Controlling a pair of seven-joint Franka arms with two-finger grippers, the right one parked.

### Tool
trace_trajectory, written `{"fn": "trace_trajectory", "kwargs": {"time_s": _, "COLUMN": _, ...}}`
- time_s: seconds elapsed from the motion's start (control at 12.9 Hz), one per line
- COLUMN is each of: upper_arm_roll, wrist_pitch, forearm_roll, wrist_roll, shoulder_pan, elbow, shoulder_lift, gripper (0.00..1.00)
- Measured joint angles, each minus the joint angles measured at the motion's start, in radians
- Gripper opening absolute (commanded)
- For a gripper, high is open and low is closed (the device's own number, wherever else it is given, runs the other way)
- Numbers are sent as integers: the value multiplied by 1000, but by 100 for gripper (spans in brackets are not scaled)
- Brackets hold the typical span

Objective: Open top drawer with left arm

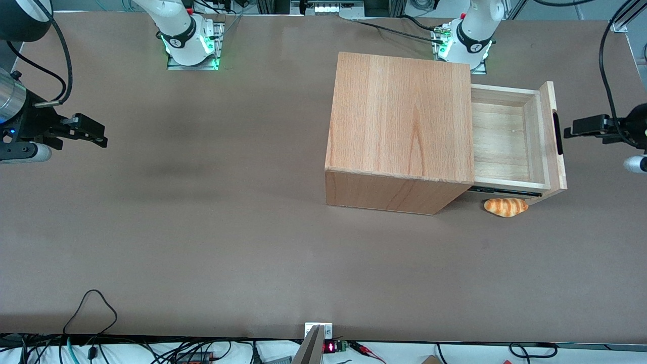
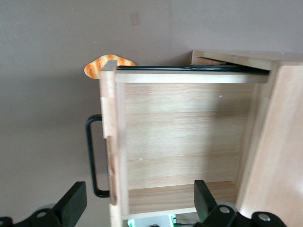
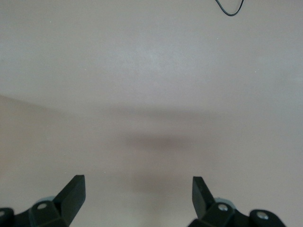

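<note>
left gripper [image 1: 571,132]: fingers spread wide, holding nothing, just clear of black bar handle [image 1: 557,133] at its 9 o'clock | top drawer [image 1: 510,139]: pulled well out of cabinet [image 1: 399,126] | step: released, opening looks complete | next: retreat clear; bread roll [image 1: 506,207] beneath drawer.

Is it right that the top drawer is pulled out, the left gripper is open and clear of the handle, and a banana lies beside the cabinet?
Not quite: it is a bread roll, not a banana, as the front view shows. The top drawer is out and the gripper is open, clear of the handle.

White left arm [image 1: 475,30], black gripper [image 1: 573,132]
</note>
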Motion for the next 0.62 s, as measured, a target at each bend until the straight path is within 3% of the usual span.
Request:
{"fn": "trace_trajectory", "kwargs": {"time_s": 0.31, "upper_arm_roll": -18, "wrist_pitch": 11, "forearm_roll": 0, "wrist_roll": -55, "shoulder_pan": -18, "elbow": -13, "shoulder_lift": -40, "gripper": 100}}
{"fn": "trace_trajectory", "kwargs": {"time_s": 0.62, "upper_arm_roll": 202, "wrist_pitch": 66, "forearm_roll": 0, "wrist_roll": -73, "shoulder_pan": -246, "elbow": -124, "shoulder_lift": -120, "gripper": 100}}
